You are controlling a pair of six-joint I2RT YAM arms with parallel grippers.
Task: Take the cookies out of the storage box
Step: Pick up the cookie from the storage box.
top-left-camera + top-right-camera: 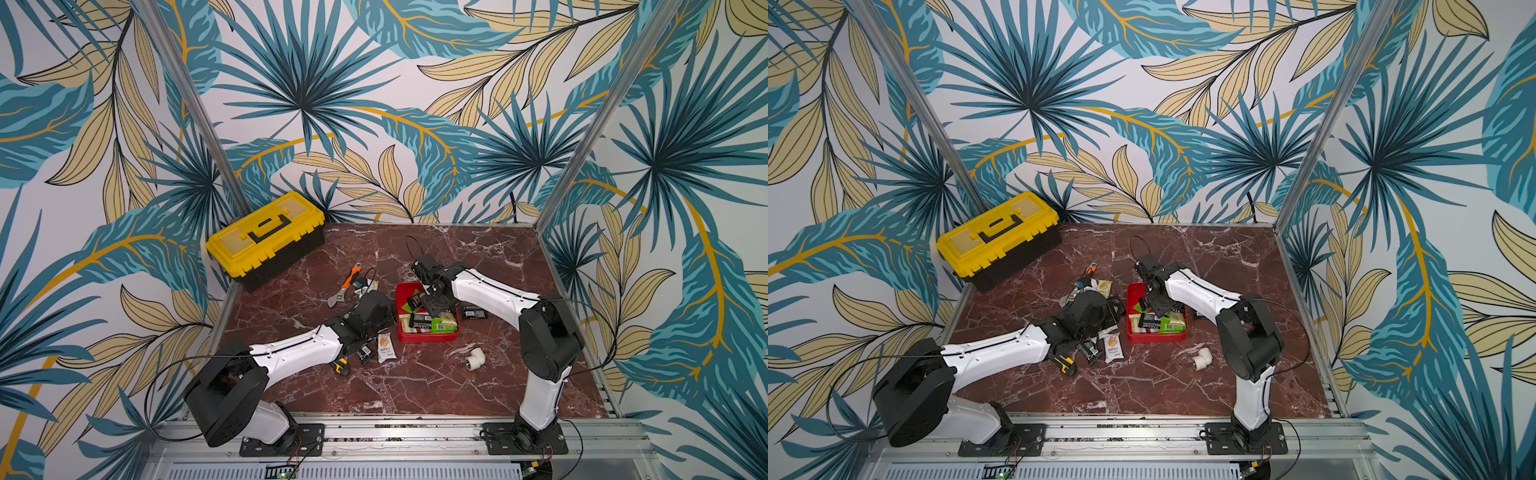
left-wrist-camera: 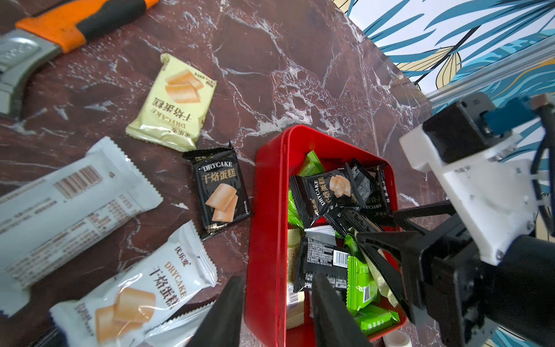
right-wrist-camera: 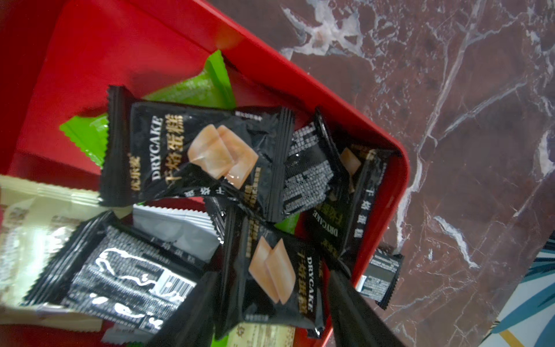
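Observation:
The red storage box [image 1: 428,337] sits mid-table and holds several cookies [image 1: 432,322] in black, green and cream wrappers. My left gripper [image 2: 277,279] is open and straddles the box's near-left wall [image 2: 264,225], with one finger outside and one inside. My right gripper [image 3: 271,275] is down in the box [image 3: 120,45], open. Its fingers stand on either side of a black cookie packet [image 3: 270,279]. More cookies lie on the table left of the box: a cream one [image 2: 174,102], a black one [image 2: 220,192] and a white one [image 2: 132,300]. A black packet [image 1: 473,311] lies to the box's right.
A yellow-lidded toolbox [image 1: 266,237] stands at the back left. An orange-handled wrench [image 1: 345,286] lies behind my left wrist. A yellow-black utility knife [image 1: 340,368] pokes out under my left forearm. A white pipe elbow [image 1: 473,358] lies in front of the box.

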